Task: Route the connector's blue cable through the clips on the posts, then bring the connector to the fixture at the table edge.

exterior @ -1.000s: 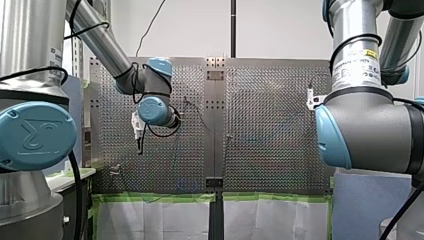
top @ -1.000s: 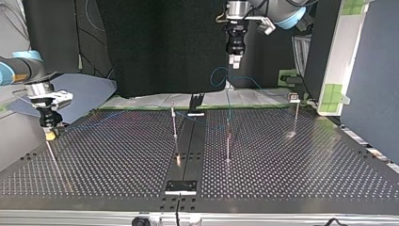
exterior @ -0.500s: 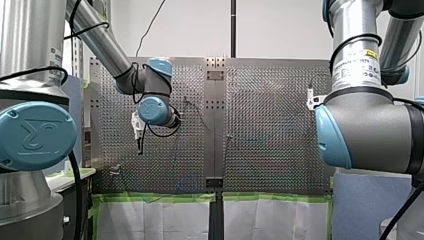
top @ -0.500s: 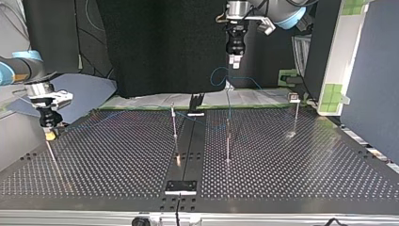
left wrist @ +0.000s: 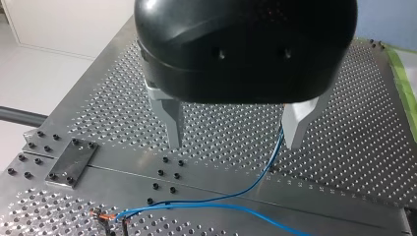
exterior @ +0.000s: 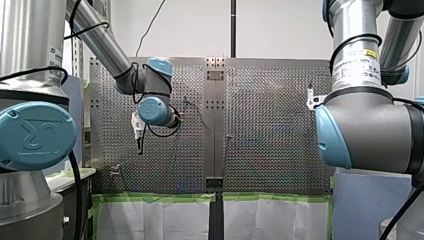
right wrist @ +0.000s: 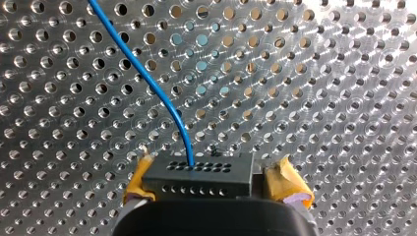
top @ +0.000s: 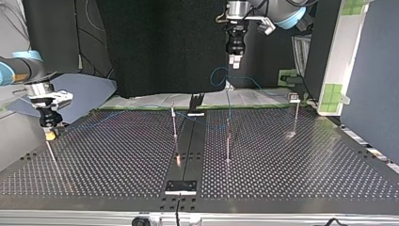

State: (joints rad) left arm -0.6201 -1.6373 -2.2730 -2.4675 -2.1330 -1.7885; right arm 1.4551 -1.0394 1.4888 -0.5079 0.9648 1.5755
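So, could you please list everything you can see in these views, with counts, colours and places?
Perforated table: one, silver metal, under everything.
Posts: three clear ones, thin metal, upright across the table in the top view.
Connector: one, black, clamped between yellow pads.
Blue cable: one, blue, leaves the connector and trails over the table.
Black plate: one, at the table's near edge in the top view.
Green tape: green, along the table's lower edge in the front view.
Left end effector: one, black with metal fingers, open above the table, cable beside it.
Right end effector: one, shut on the connector, at the top view's left.
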